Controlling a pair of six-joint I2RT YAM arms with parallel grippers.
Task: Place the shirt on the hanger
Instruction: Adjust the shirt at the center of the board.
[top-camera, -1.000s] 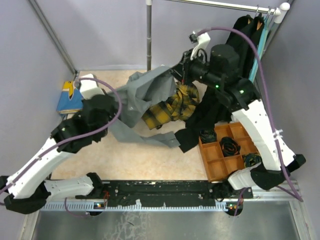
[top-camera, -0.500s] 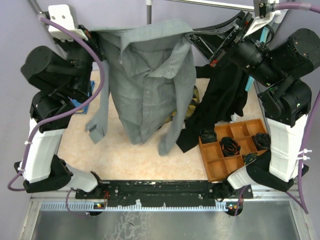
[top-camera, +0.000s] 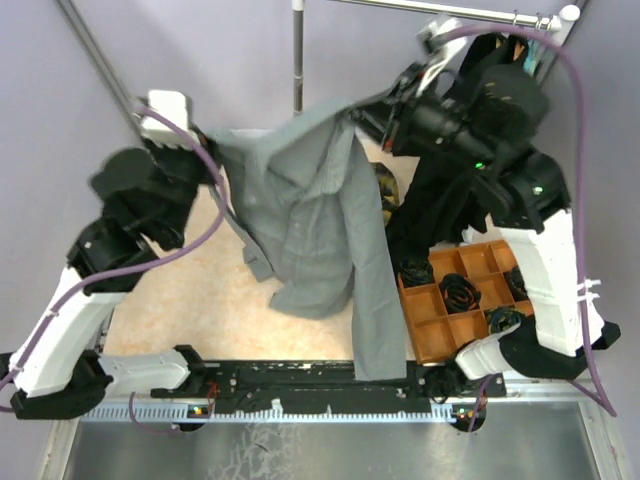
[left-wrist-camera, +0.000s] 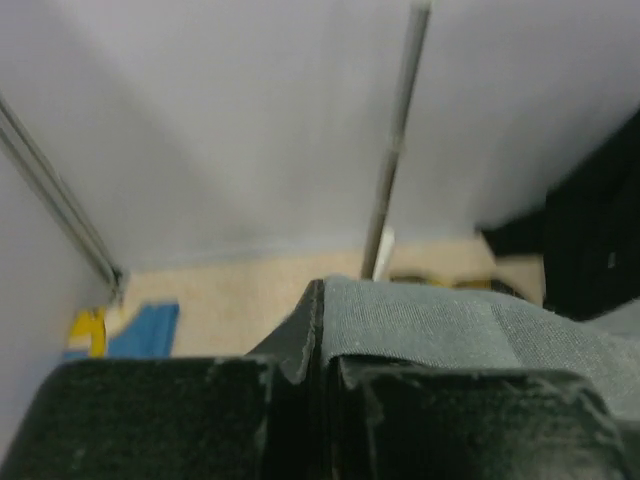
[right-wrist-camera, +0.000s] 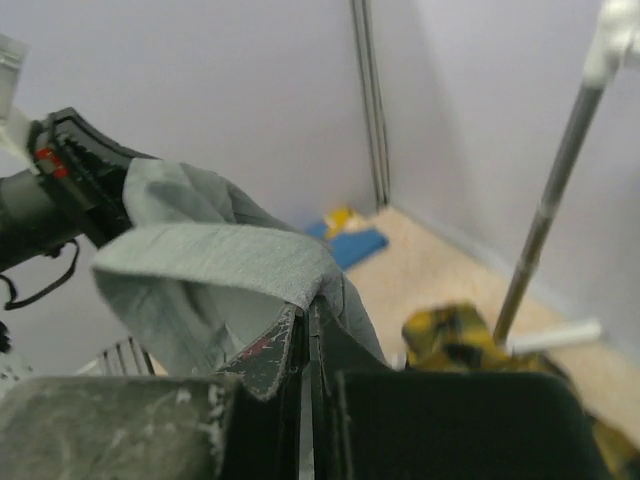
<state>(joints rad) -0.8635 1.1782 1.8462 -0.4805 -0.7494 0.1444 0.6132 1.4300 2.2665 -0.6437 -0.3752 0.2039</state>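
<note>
The grey button-up shirt (top-camera: 310, 220) hangs spread between my two grippers above the table, with one long side trailing down to the near edge. My left gripper (top-camera: 216, 148) is shut on the shirt's left shoulder edge, and grey cloth (left-wrist-camera: 450, 320) lies across its closed fingertips (left-wrist-camera: 322, 300). My right gripper (top-camera: 366, 108) is shut on the other top edge, where a fold of the shirt (right-wrist-camera: 220, 250) drapes over its closed fingertips (right-wrist-camera: 305, 312). The hanger is hidden; my right arm covers the clothes at the right end of the rail.
An orange compartment tray (top-camera: 440, 330) with black cable coils sits at the right front. A black garment (top-camera: 440, 205) hangs beside it and a yellow plaid cloth (top-camera: 386, 185) lies behind the shirt. A vertical pole (top-camera: 297, 60) and a rail (top-camera: 440, 9) stand at the back. A blue item (left-wrist-camera: 140, 330) lies far left.
A second ago the shirt lay bunched low over the table. It was then lifted and spread high. Now both arms are lower and the shirt hangs further right and down.
</note>
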